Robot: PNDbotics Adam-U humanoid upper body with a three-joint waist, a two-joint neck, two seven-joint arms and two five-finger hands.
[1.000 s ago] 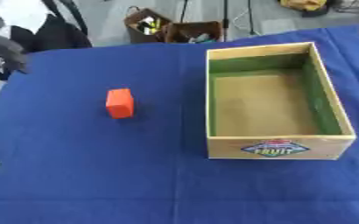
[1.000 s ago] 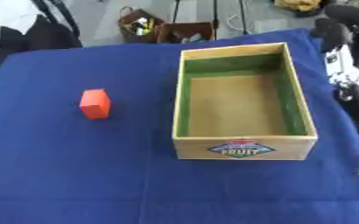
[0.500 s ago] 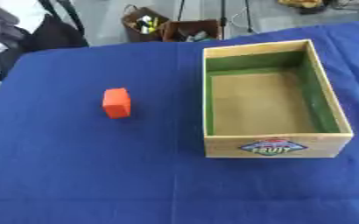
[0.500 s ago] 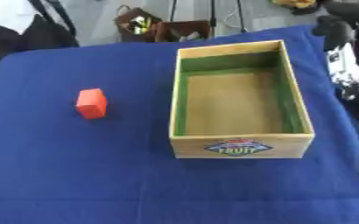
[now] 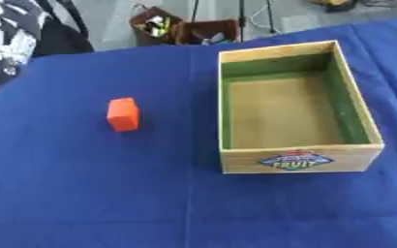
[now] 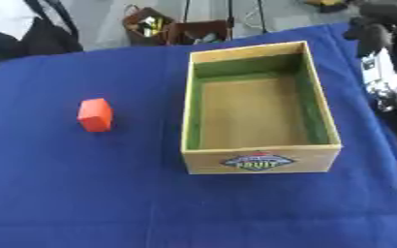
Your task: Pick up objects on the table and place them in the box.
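An orange block stands on the blue tablecloth, left of the wooden box. The box has green inner walls, a tan floor and a "FRUIT" label on its front; nothing lies inside it. My left hand shows only as a black-and-white blur at the top left corner, well away from the block. In the right eye view my right hand hangs dark and silver at the right edge, just beyond the box's right wall. Both are too blurred to read.
Brown open bags with small items stand on the floor beyond the table's far edge. A dark shape lies off the far left corner. Blue cloth spreads in front of the block and box.
My left arm has drawn back up toward the top left corner. The whole picture has shifted slightly; the block and box lie where they were.
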